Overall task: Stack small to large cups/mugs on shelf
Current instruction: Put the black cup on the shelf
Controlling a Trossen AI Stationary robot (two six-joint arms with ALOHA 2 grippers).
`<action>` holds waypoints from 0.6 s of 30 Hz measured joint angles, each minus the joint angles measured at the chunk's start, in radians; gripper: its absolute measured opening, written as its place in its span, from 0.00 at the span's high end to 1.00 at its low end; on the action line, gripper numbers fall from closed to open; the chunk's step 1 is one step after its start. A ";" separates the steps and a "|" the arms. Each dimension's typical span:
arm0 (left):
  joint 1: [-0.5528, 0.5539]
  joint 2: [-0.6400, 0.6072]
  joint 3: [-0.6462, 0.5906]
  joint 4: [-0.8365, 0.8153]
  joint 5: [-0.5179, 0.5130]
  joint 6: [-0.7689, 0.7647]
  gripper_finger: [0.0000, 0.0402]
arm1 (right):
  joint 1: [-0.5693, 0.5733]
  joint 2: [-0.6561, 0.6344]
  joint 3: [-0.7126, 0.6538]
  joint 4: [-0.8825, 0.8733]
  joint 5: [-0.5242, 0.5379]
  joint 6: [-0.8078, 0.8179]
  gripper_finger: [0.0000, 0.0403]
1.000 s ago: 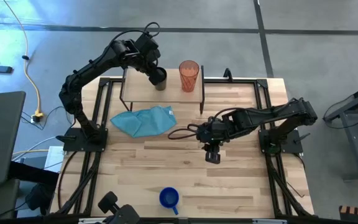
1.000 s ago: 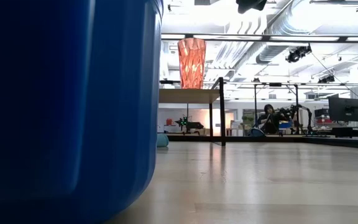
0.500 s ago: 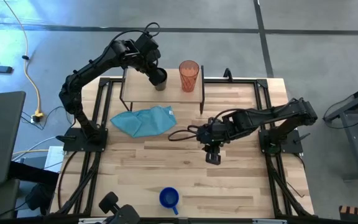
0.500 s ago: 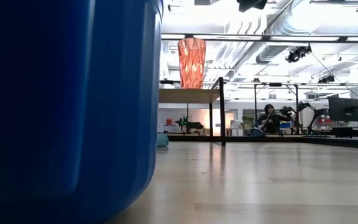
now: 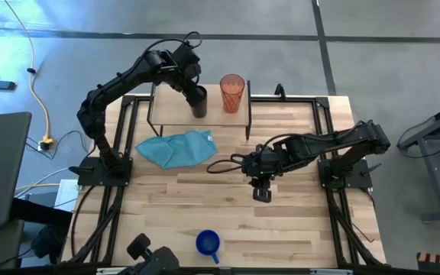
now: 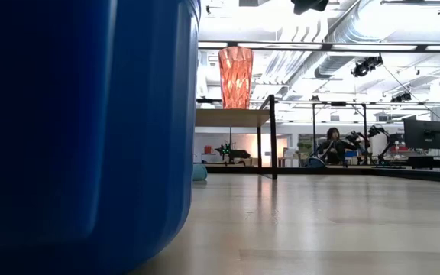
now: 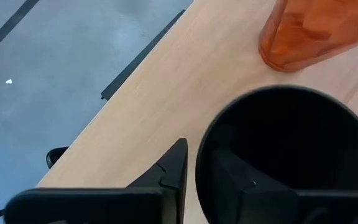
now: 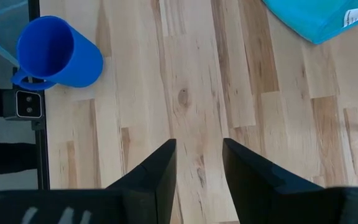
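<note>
The black cup (image 5: pixel 198 102) is on the near part of the shelf (image 5: pixel 176 116), left of the red-orange tumbler (image 5: pixel 232 93), which stands upright on the shelf top. My left gripper (image 7: pixel 202 154) is at the cup's rim. One finger is inside the cup and the other is outside its wall. The blue mug (image 5: pixel 208 243) stands on the table by the near edge, far from both grippers. It fills the left of the low view (image 6: pixel 82 130) and hides the black cup there. My right gripper (image 8: pixel 199 149) hovers open over bare table (image 5: pixel 262 192). My left gripper comes at the black cup from above, slanting down. Its fingers straddle the wall at the rim (image 7: pixel 199 163) on the side away from the tumbler. A thin strip of shelf wood shows between the outer finger (image 7: pixel 176 168) and the wall. I cannot tell whether the inner finger touches.
A teal cloth (image 5: pixel 178 147) lies crumpled on the table in front of the shelf. A black cable (image 5: pixel 221 163) trails from the right arm. Black frame rails run along the table's sides. Open wood lies between the cloth and the blue mug.
My left gripper has come down a little with the black cup onto the shelf's near part. The cup now sits lower and stands straighter beside the tumbler. The right arm has kept still.
</note>
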 joint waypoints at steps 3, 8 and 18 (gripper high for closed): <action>0.000 0.000 0.000 0.012 -0.033 0.000 0.88 | 0.006 0.000 0.000 0.000 0.000 -0.003 0.70; 0.000 0.000 0.000 0.014 -0.041 0.002 0.88 | 0.010 0.000 0.000 0.000 0.000 -0.009 0.70; 0.000 0.000 0.000 0.044 0.016 0.003 0.88 | 0.009 0.000 0.000 0.000 0.021 -0.026 0.70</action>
